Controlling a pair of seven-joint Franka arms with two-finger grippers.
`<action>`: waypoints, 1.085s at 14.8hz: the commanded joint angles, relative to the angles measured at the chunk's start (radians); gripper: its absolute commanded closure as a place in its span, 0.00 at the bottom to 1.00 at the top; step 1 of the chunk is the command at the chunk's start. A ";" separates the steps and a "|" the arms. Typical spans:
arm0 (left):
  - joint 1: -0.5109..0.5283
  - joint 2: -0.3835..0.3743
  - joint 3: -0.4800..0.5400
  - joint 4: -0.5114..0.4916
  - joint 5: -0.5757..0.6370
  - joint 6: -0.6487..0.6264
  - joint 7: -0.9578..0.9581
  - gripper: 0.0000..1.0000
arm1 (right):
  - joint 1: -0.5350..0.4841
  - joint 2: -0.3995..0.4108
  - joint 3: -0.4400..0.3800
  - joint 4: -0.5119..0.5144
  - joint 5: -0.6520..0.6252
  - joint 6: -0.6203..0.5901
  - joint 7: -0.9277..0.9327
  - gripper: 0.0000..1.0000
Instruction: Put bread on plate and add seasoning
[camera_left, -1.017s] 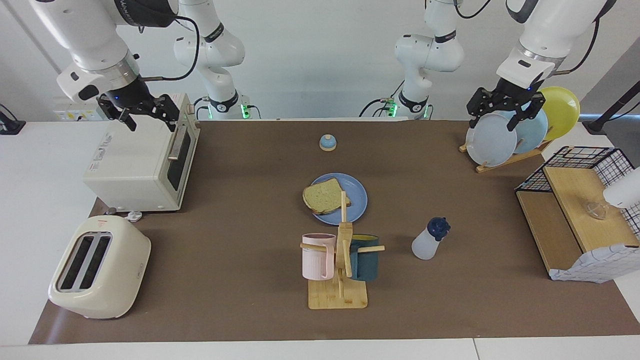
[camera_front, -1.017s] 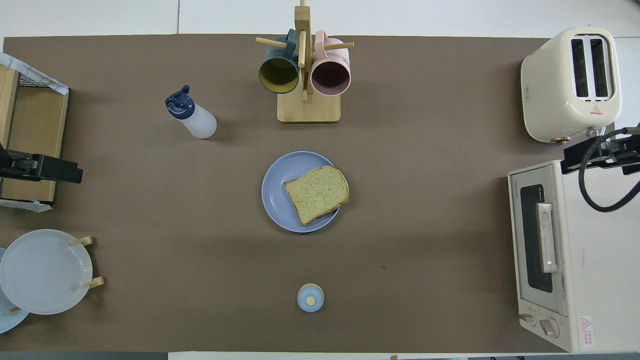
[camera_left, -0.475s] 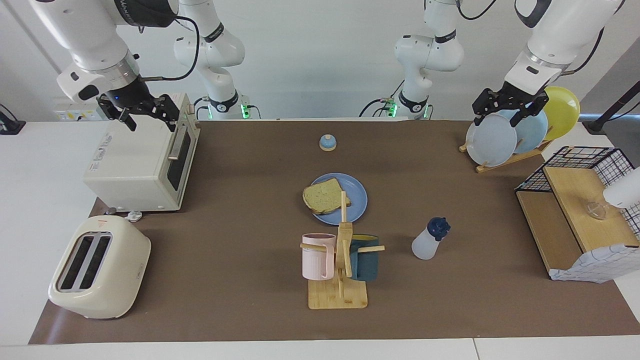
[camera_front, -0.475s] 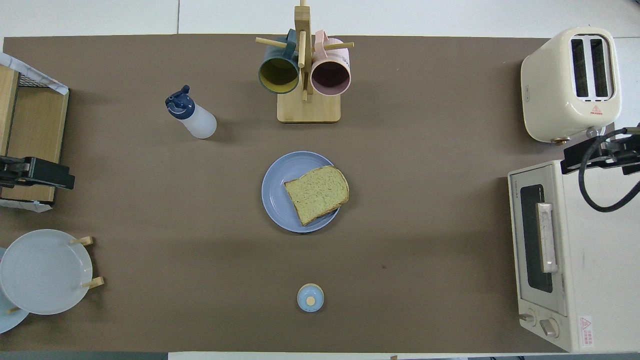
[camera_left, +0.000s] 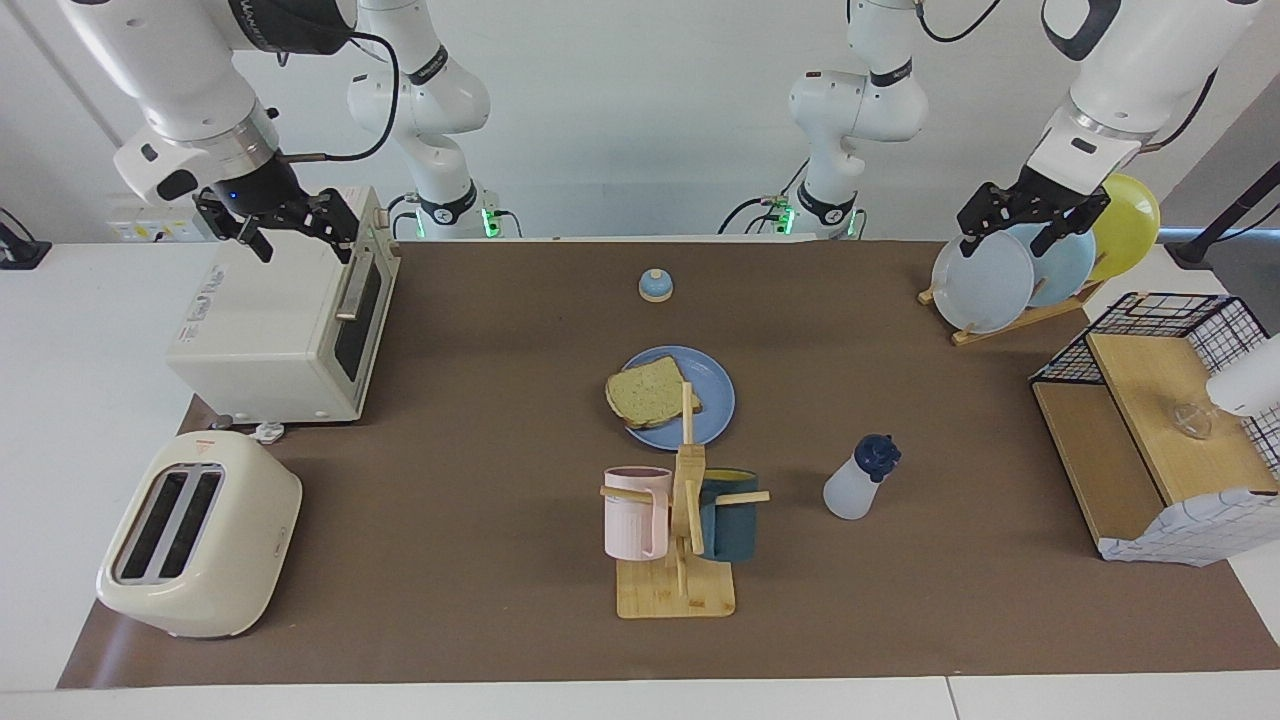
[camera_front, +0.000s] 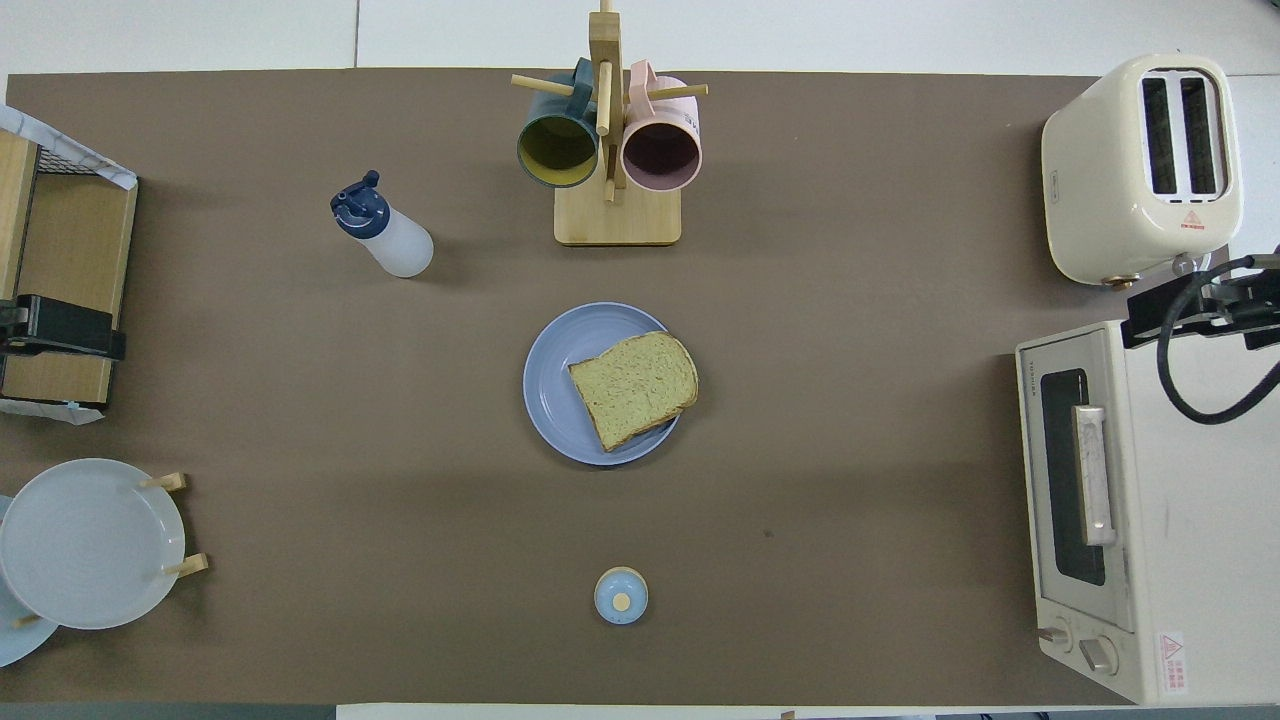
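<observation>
The bread (camera_front: 634, 388) lies on the plate (camera_front: 558, 375) at mid-table, its crust overhanging the rim toward the right arm's end. You find the seasoning (camera_front: 383, 233) upright on the mat, farther from the robots than the plate, toward the left arm's end, beside the mug rack (camera_front: 610, 150). Left gripper (camera_left: 1032, 214) hangs over the racked pale plates (camera_left: 982, 280), fingers spread, holding nothing. Right gripper (camera_left: 285, 222) hangs over the oven (camera_left: 285, 325), fingers apart, empty.
</observation>
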 joint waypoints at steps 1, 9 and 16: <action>0.134 0.079 -0.110 0.099 -0.014 -0.044 -0.007 0.00 | -0.008 -0.012 0.001 -0.018 0.020 0.008 -0.011 0.00; 0.159 0.013 -0.167 -0.036 -0.009 0.021 0.005 0.00 | -0.008 -0.012 0.001 -0.018 0.020 0.008 -0.011 0.00; 0.113 0.056 -0.128 0.053 -0.011 -0.069 0.004 0.00 | -0.008 -0.012 0.001 -0.018 0.020 0.008 -0.011 0.00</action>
